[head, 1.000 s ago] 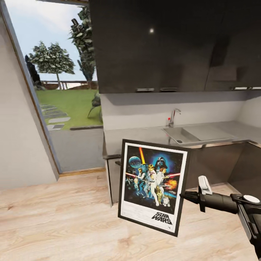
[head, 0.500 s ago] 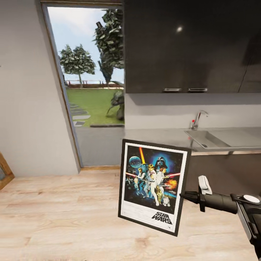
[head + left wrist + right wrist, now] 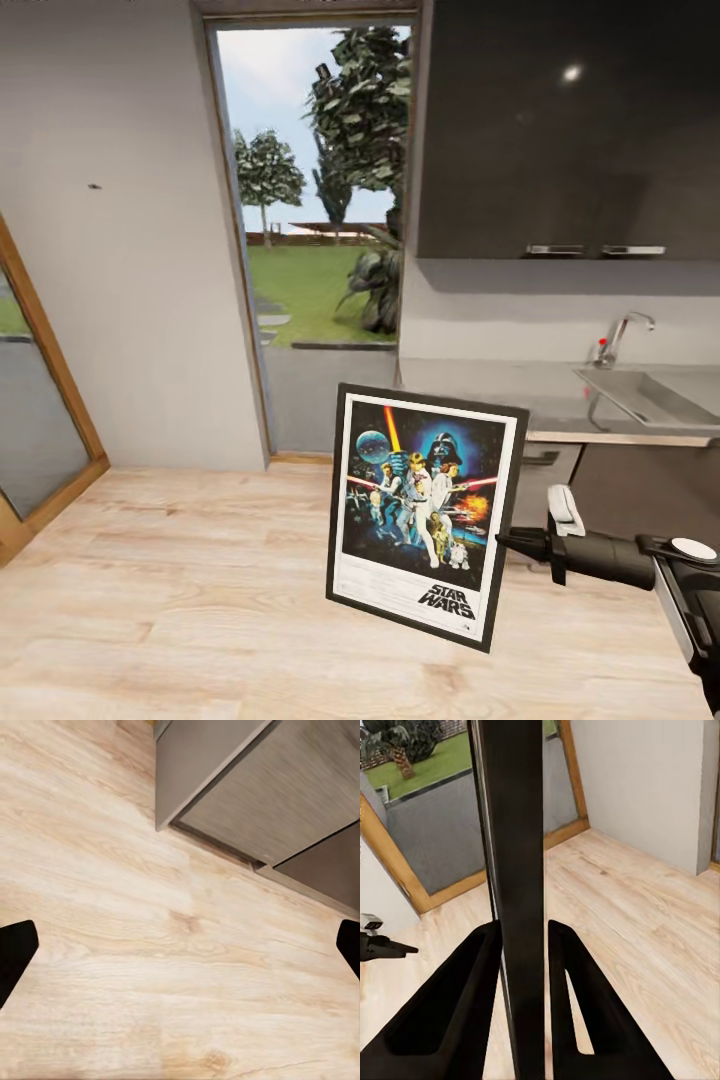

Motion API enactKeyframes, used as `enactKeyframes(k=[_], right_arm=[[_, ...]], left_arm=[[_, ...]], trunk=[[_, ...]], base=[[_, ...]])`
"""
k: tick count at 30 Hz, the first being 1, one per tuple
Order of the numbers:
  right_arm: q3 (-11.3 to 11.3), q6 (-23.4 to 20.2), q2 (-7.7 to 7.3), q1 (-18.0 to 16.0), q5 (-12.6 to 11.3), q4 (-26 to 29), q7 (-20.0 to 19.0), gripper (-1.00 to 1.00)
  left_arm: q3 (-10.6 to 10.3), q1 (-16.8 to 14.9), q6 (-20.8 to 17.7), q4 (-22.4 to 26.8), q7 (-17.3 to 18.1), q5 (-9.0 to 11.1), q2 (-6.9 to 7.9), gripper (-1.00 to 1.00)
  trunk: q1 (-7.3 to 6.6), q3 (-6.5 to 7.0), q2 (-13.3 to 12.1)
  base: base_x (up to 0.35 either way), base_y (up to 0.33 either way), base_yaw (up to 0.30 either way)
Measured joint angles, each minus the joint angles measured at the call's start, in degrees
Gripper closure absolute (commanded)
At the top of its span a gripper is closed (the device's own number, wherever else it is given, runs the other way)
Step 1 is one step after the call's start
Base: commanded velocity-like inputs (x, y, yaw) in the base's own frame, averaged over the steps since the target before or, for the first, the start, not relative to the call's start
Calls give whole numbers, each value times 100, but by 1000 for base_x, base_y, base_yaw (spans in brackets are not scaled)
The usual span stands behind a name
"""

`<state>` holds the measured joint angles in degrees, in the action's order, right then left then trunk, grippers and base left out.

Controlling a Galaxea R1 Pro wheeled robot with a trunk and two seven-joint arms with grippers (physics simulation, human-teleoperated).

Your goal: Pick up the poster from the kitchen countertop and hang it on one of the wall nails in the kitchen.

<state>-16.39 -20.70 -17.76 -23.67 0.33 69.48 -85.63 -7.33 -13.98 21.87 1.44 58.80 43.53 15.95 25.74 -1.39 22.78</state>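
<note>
Jaws of right gripper [image 3: 523,945] clamp poster [image 3: 424,512] by its frame edge; it hangs upright above floor [image 3: 180,580], off the kitchen countertop [image 3: 480,385]. Left gripper [image 3: 180,952] jaws: spread, empty. Recommended: carry w/ frame level twd wall nail [image 3: 94,186]; avoid swing, align top edge approx. over nail.

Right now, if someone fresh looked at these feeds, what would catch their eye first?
The poster, bright figures on dark blue, held upright in mid-air over the wooden floor, pinched at its edge by the right gripper. Next, the tall window onto a sunny garden, and on the grey wall left of it a tiny dark nail.
</note>
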Motion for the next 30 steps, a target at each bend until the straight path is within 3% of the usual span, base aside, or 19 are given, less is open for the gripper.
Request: enactKeyframes(k=[15, 30], right_arm=[[0, -10, 2, -2, 0, 0, 0, 100], [1, -2, 1, -4, 0, -1, 0, 100]], left_arm=[[0, -3, 0, 1, 1, 1, 4, -100], [2, -1, -3, 2, 1, 3, 8, -100]], trunk=[[1, 70, 5], [1, 72, 5]], base=[[0, 292, 30], [0, 293, 259]])
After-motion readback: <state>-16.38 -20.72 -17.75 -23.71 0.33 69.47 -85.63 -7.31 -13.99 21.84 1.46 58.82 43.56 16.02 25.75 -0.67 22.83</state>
